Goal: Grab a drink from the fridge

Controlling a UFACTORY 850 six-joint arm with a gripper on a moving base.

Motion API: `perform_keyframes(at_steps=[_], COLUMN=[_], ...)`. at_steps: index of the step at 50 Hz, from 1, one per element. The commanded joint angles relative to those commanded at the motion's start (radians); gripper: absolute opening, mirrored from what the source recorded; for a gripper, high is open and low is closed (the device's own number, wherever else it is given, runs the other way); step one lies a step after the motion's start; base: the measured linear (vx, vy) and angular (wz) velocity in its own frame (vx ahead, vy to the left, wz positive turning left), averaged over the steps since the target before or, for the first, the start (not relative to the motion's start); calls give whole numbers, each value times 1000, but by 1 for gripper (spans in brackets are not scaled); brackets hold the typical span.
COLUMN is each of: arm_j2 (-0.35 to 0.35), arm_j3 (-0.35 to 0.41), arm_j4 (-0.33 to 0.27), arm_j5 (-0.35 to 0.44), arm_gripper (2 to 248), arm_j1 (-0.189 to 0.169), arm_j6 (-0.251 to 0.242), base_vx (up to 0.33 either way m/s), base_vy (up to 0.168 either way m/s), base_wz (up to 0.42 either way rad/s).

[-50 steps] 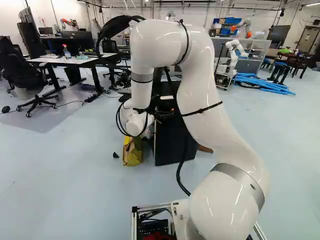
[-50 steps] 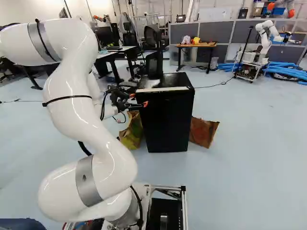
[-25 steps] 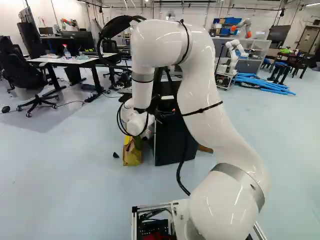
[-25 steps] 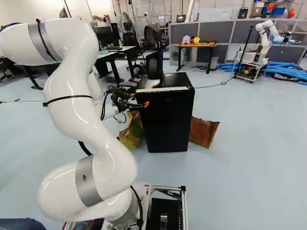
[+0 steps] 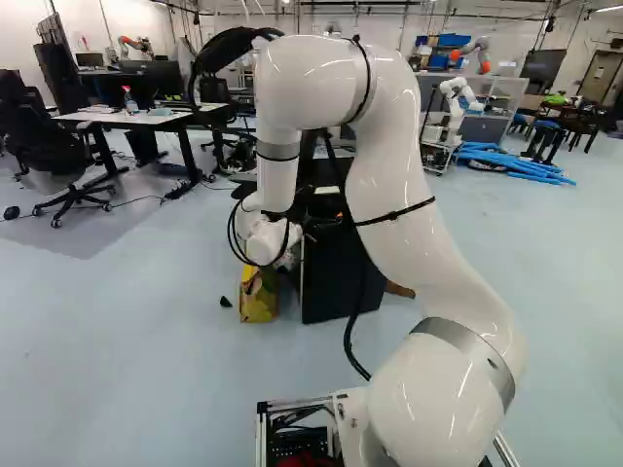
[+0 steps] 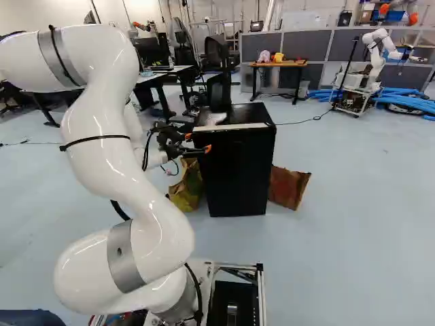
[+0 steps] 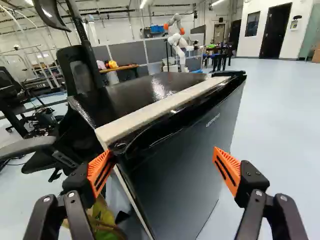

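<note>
The hand (image 6: 197, 142) is spread wide, with the upright black fridge (image 7: 175, 170) ahead, partly between its fingers. One orange pad (image 7: 100, 172) is at the fridge's near upper corner; I cannot tell whether they touch. A brown bag (image 6: 287, 187) leans beside the fridge

Fridge (image 7: 172, 185) was black on top, door slate-grey, cream strip (image 7: 150, 112) between. Gripper (image 6: 198, 142) black; pads (image 7: 231, 162) orange, dark-slotted. Arm (image 6: 109, 163) white, grey-banded. One bag (image 6: 187, 187) showed yellow, probably green too; another bag (image 6: 289, 187), rusty brown. Floor (image 6: 360, 210) pale blue.
</note>
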Motion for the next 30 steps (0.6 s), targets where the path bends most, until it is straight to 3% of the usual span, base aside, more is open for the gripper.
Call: perform_keyframes(at_steps=[30], arm_j2=[35], arm_j3=[63], arm_j4=[53], arm_j5=[7], arm_gripper=[247], arm_j1=[24], arm_j6=[0], base_vx=[0], base_vy=[0], base_wz=[0])
